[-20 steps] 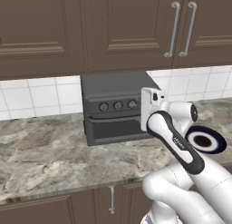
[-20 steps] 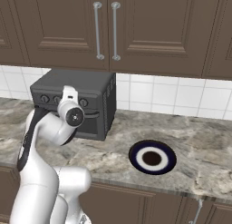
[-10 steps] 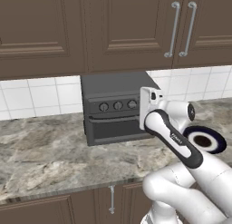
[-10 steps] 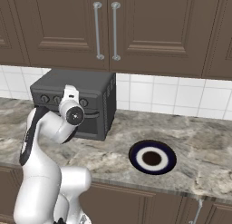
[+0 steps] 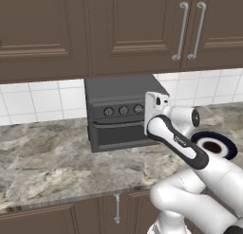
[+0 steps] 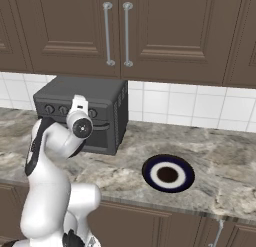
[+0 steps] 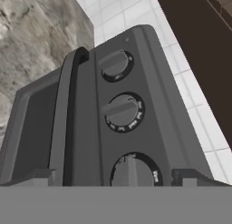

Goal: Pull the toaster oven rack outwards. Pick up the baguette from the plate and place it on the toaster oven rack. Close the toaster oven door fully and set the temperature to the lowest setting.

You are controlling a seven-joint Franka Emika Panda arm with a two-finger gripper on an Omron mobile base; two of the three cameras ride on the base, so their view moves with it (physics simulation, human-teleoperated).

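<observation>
The dark grey toaster oven (image 5: 114, 93) (image 6: 100, 93) stands against the tiled wall. Its door (image 5: 118, 134) (image 7: 36, 123) is shut, with the curved black handle (image 7: 72, 109) along its top. The rack and the baguette are hidden. My gripper (image 7: 118, 177) is open at the right end of the knob row. Its fingertips (image 7: 45, 175) stand on either side of one knob (image 7: 133, 171), and two more knobs (image 7: 122, 110) lie beyond. The white hand (image 5: 156, 107) (image 6: 80, 123) covers that end of the row. The dark blue plate (image 5: 227, 148) (image 6: 167, 161) lies bare to the right.
Brown wall cabinets (image 5: 118, 29) with bar handles (image 6: 116, 33) hang close above the oven. Marble counter (image 5: 42, 157) stretches left of the oven and in front of it. The counter's front edge (image 6: 190, 203) runs just in front of the plate.
My hand has crept slightly left, closer to the knob row. The gripper stays open and the oven door stays shut.
</observation>
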